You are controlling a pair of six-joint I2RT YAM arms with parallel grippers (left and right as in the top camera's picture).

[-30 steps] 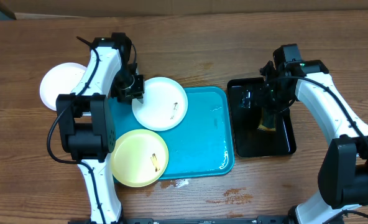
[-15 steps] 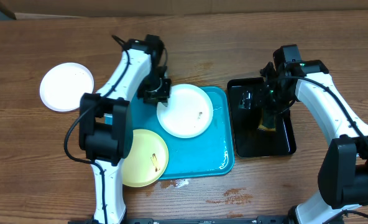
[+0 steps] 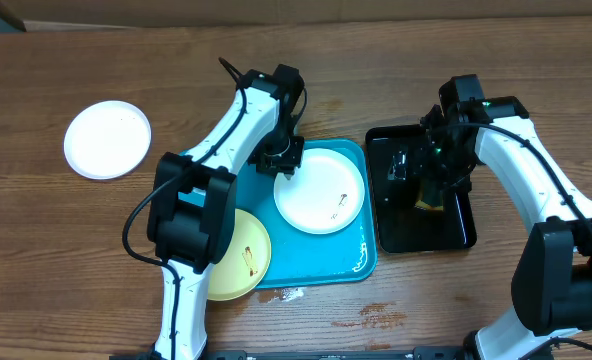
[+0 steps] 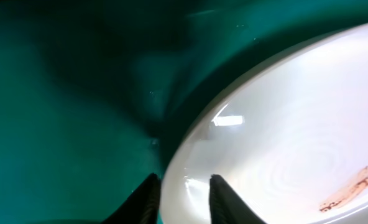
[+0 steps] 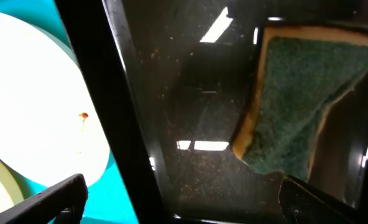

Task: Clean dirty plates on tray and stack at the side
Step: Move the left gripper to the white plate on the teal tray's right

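Observation:
A white plate (image 3: 321,192) with a small dark smudge lies on the right half of the turquoise tray (image 3: 321,258). My left gripper (image 3: 284,160) grips its upper-left rim. In the left wrist view the two fingers (image 4: 150,200) straddle that rim, my left gripper (image 4: 184,200) shut on the plate (image 4: 296,124) over the tray (image 4: 59,112). A pale yellow plate (image 3: 241,255) with a smudge sits at the tray's lower left. Another white plate (image 3: 107,139) lies on the table far left. My right gripper (image 3: 431,165) hangs open over the black tray (image 3: 396,228).
A green and yellow sponge (image 5: 302,99) lies in the black tray (image 5: 190,93), between my right gripper's (image 5: 184,208) wide-open fingers and ahead of them. Water drops sit on the turquoise tray's right edge and on the table just below it. Bare wooden table surrounds both trays.
My left gripper has dragged the white plate rightward, from the tray's upper-left edge to its right half. The right arm has stayed still.

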